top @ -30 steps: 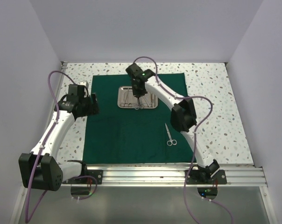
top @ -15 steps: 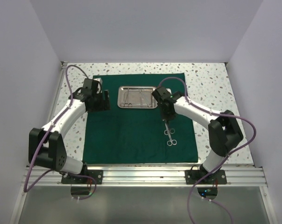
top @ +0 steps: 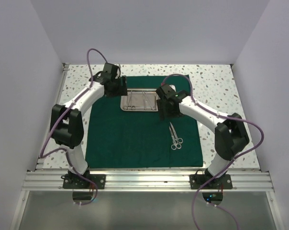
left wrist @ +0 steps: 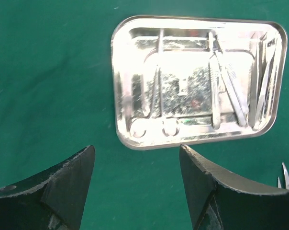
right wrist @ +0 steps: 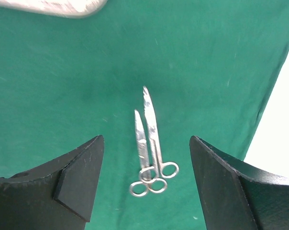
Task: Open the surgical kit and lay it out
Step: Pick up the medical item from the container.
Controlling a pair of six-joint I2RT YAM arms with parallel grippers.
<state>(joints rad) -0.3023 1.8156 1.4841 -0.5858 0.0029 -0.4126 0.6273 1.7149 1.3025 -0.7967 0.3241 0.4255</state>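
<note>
In the top view, the drape (top: 130,139) is seen spread flat on the table (top: 221,96). The tray (top: 139,109) is set on its far part, long axis left to right. Two scissors (top: 175,136) are laid right of centre, tips toward the far side and rings toward the near edge. The left gripper (top: 119,90) is held at the tray's left end and the right gripper (top: 164,112) just beyond the scissors' tips. How wide either stands cannot be told here.

In the left wrist view, the tray (left wrist: 115,86) is shown bright and mirror-like, and slim silver instruments (left wrist: 221,91) are laid across its short width. The left gripper (left wrist: 135,155) is spread wide; nothing is held or touched.

In the right wrist view, the scissors (right wrist: 151,139) are seen closed, side by side, rings overlapping, tips pointed away from the camera. The right gripper (right wrist: 145,141) is spread wide above them and is empty.
</note>
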